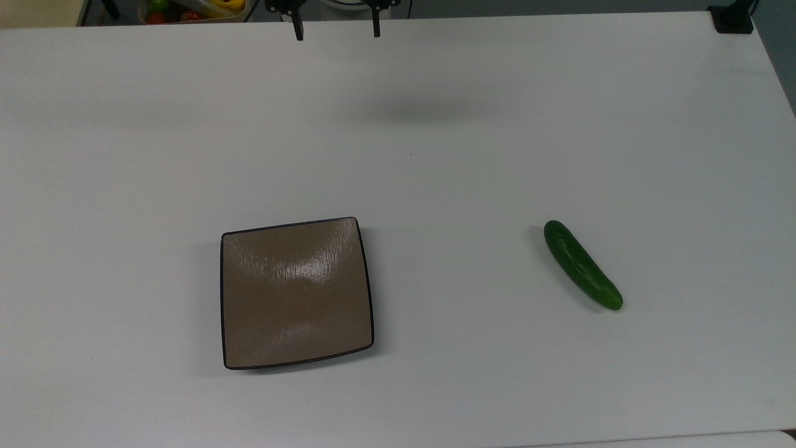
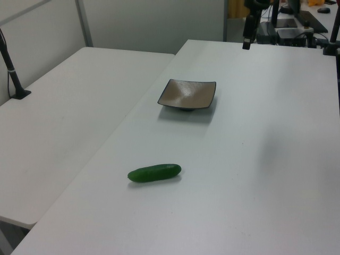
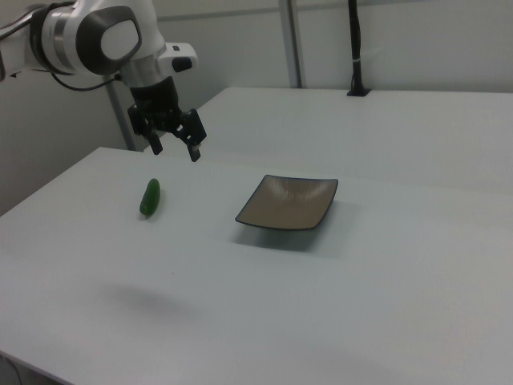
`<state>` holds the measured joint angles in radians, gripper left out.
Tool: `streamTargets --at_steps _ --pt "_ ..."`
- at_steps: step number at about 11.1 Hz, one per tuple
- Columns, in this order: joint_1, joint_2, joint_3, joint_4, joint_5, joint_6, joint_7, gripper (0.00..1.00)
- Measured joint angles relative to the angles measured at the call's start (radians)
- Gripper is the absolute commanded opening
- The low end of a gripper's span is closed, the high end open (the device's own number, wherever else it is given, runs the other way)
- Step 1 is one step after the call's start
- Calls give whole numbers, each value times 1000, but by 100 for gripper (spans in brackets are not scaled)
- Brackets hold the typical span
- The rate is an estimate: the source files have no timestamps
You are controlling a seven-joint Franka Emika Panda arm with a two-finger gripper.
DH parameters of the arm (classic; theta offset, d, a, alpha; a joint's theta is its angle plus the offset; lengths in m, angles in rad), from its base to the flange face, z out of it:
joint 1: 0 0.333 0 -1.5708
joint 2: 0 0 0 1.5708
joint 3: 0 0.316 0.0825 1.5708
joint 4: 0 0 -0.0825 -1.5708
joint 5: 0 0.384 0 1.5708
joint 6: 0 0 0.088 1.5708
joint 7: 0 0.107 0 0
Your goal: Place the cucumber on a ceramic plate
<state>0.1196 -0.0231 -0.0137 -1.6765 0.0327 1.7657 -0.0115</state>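
The dark green cucumber [image 1: 583, 264] lies on the white table at the top view's right, also seen as cucumber [image 2: 154, 172] and cucumber [image 3: 150, 196]. The square brown ceramic plate [image 1: 296, 292] sits bare at the top view's lower left, seen too as plate [image 2: 187, 94] and plate [image 3: 290, 200]. My gripper [image 1: 337, 31] hangs high above the table's far edge, open with nothing between its fingers, well away from both. In the right view the gripper [image 3: 175, 147] hovers in the air in front of the cucumber. One finger [image 2: 246, 37] shows in the left view.
A bin of coloured items [image 1: 193, 9] stands beyond the far table edge in the top view. A black clamp [image 1: 732, 18] sits at the top view's far right corner. A second white table [image 2: 69, 101] adjoins on the left view's left.
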Motion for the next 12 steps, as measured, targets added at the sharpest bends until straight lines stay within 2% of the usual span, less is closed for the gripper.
streamTargets --at_steps 6,9,12 --pt "11 4 2 -4 0 0 -3 100" --pt "48 23 3 -14 0 0 -4 100" --pt "102 57 8 -10 6 118 0 100"
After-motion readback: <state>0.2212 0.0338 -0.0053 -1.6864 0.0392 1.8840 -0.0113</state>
